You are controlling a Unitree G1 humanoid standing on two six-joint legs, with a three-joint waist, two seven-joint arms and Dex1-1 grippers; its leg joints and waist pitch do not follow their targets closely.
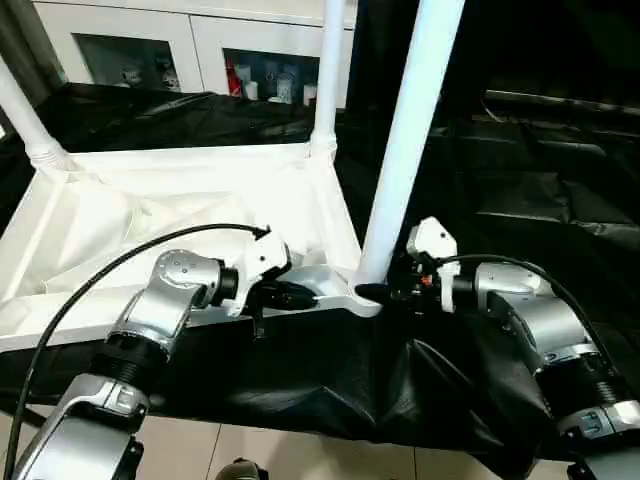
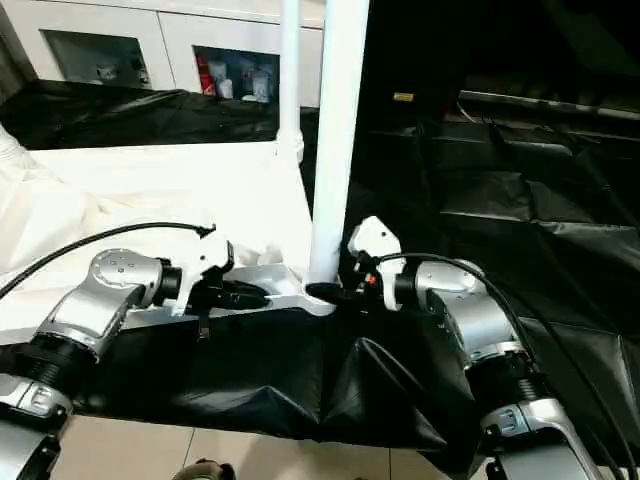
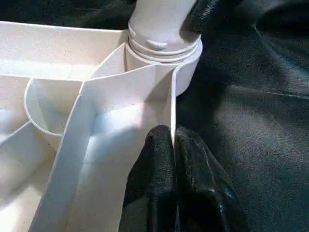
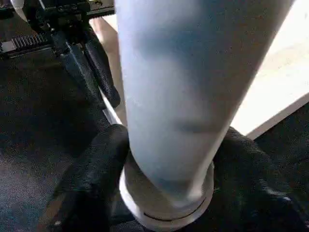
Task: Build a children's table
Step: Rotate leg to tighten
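Note:
The white table top (image 1: 150, 200) lies upside down on a black cloth, ribbed underside up. A long white leg (image 1: 405, 140) stands in its near right corner socket (image 3: 164, 48). My right gripper (image 1: 372, 292) is shut on this leg's base, one black finger (image 4: 91, 169) on each side. Just left of that corner, my left gripper (image 1: 305, 296) is shut on the top's thin front rim (image 3: 172, 111). A second leg (image 1: 328, 70) stands upright in the far right corner, and a third leg (image 1: 25, 115) leans at the far left corner.
Black cloth (image 1: 520, 180) covers the work surface and extends wide to the right of the table top. A white cabinet (image 1: 200, 45) with glass-fronted shelves stands behind. Tiled floor (image 1: 250, 450) shows below the front edge. Black cables run along both forearms.

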